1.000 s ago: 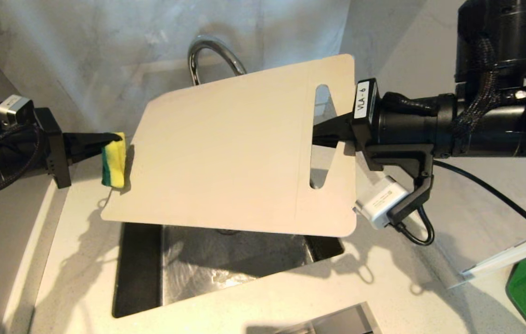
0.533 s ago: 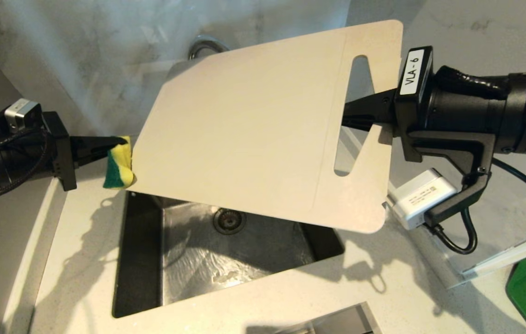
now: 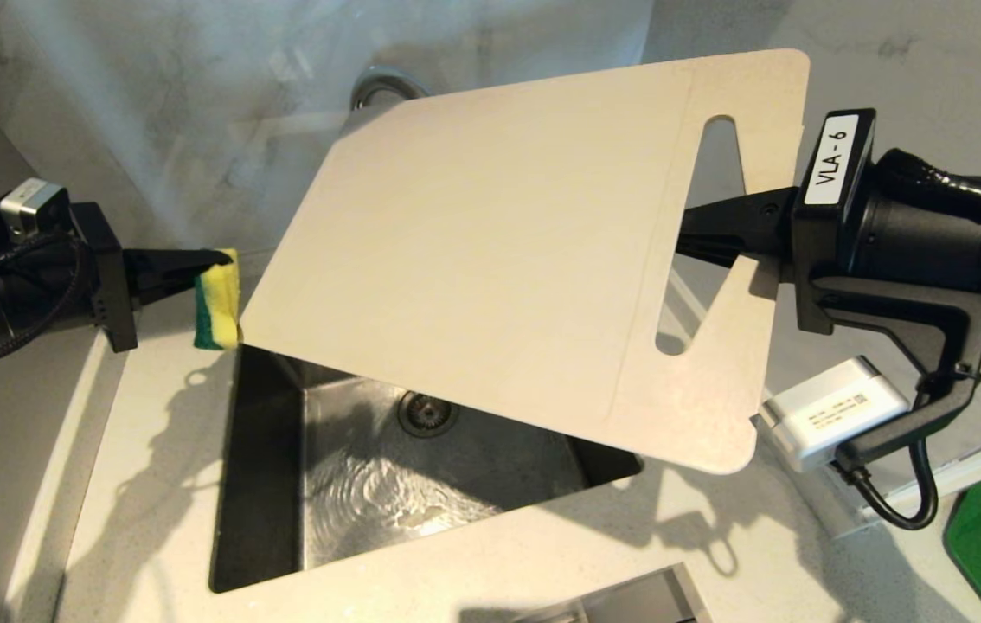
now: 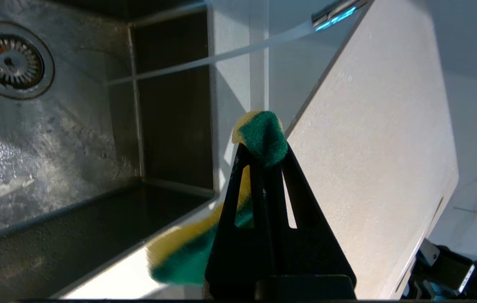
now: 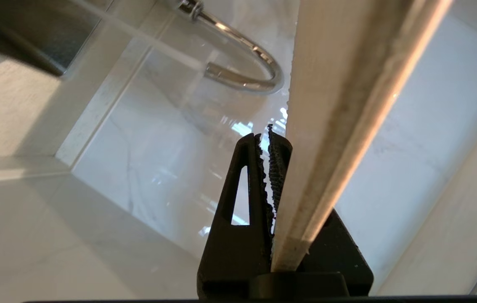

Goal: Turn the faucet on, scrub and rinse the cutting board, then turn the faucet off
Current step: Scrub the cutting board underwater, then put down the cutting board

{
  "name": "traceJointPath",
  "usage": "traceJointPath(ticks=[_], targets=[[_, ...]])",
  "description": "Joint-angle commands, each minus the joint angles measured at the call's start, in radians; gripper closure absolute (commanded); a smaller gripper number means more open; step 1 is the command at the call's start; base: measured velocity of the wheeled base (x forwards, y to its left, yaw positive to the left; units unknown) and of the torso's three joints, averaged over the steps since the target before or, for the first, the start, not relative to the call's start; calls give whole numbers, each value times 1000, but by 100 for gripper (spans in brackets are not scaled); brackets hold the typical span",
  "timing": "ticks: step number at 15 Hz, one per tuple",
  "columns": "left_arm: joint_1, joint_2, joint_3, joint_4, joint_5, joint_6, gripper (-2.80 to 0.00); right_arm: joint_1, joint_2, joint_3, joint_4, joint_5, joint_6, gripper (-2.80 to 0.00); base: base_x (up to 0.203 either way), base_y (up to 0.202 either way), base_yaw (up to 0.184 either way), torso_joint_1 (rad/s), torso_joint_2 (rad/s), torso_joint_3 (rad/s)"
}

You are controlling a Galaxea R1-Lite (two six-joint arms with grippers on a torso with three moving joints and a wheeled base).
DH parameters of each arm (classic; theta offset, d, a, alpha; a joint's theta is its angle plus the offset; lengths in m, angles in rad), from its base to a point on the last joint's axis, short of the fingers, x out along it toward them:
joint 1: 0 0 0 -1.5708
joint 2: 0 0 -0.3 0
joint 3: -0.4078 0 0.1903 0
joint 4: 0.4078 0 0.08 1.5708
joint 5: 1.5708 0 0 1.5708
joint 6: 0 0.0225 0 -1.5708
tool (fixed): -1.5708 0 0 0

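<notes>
Marble-walled sink [image 3: 257, 484] set in pale counter [image 3: 542, 554]; faucet [image 5: 242, 63] running. Cutting board [image 3: 508, 260] held tilted above basin, long axis left to right, handle end pinched in right pincer [image 3: 702, 234]. Left pincer [image 3: 209, 264], pressed on sponge [image 3: 218, 298], level at board's left edge, sponge just beside lower corner, no nearer for scrubbing.

"VLA-6" — black on a white label [image 3: 833, 159] on the right wrist.
</notes>
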State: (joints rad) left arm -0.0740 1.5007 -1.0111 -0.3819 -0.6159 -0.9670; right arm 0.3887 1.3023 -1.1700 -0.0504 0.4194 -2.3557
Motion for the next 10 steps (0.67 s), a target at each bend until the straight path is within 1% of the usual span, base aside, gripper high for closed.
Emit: traceJointPath(ticks=[1, 5, 7, 10], targets=[[10, -10, -9, -3, -2, -6, 0, -17, -14, 20, 0, 2, -14, 0, 0, 0, 0, 0, 0, 0], [54, -30, -32, 3, -5, -7, 0, -27, -18, 38, 0, 2, -14, 0, 0, 0, 0, 0, 0, 0], [57, -31, -36, 9, -5, -7, 0, -28, -29, 39, -1, 1, -15, 0, 0, 0, 0, 0, 0, 0], [59, -33, -37, 10, -5, -7, 0, -109, -63, 38, 0, -5, -7, 0, 0, 0, 0, 0, 0, 0]])
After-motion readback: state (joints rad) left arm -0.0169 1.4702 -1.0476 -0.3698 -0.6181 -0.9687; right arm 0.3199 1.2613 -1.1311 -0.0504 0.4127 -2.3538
